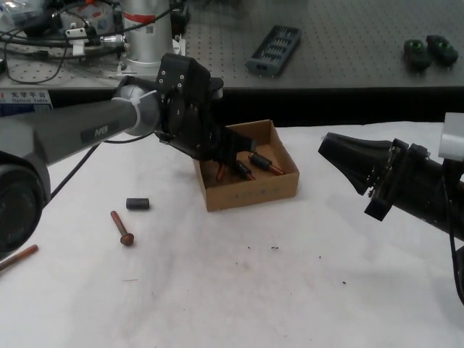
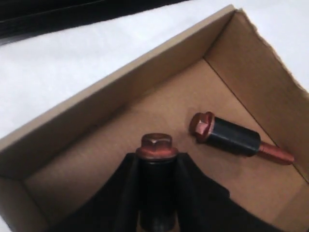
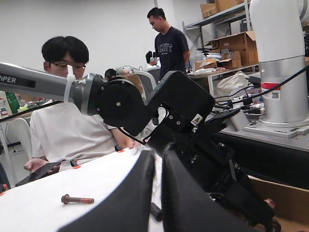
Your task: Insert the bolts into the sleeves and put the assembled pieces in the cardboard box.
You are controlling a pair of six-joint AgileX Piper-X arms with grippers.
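Observation:
My left gripper [image 1: 230, 164] reaches down into the cardboard box [image 1: 250, 194]. It is shut on an assembled piece [image 2: 156, 166], a black sleeve with a red bolt head sticking out of it, held just above the box floor [image 2: 96, 159]. A second assembled piece [image 2: 231, 137] lies on the floor close beside it. On the white table left of the box lie a loose black sleeve [image 1: 137, 204] and a loose red bolt [image 1: 122, 228]. My right gripper [image 1: 330, 148] hangs above the table right of the box, shut and with nothing in it, its fingers [image 3: 130, 198] pointing toward the box.
Another red bolt [image 1: 18, 257] lies at the table's left edge. The table ends behind the box, and beyond it a perforated bench carries a black rack [image 1: 273, 48] and a robot base [image 1: 143, 32]. The front of the white table is bare.

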